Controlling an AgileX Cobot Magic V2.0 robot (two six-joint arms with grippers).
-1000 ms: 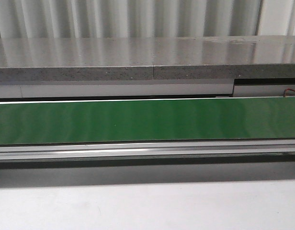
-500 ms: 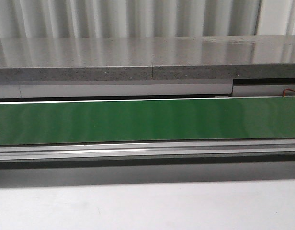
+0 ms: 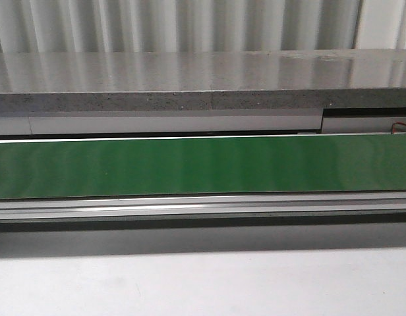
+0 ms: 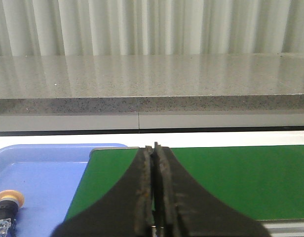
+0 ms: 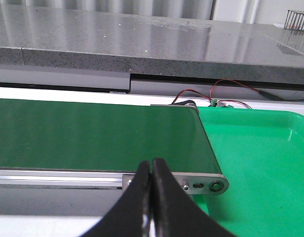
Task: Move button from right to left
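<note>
The button (image 4: 5, 212) lies in the blue tray (image 4: 43, 168) at the left end of the green belt (image 4: 231, 177), seen only in the left wrist view: yellow head, black collar, blue block with a green mark. My left gripper (image 4: 152, 146) is shut and empty, over the belt's left end, to the right of the button. My right gripper (image 5: 151, 164) is shut and empty, near the belt's right end, beside the green tray (image 5: 260, 163). Neither gripper shows in the front view.
The green conveyor belt (image 3: 203, 166) runs left to right with an aluminium rail (image 3: 203, 205) along its near side. A grey stone ledge (image 3: 190, 82) stands behind it. Red wires (image 5: 206, 95) lie behind the green tray. White table surface (image 3: 203, 283) lies in front.
A small speck on the belt has shifted to the left; the belt is running leftwards. My right gripper has moved lower and turned a little.
</note>
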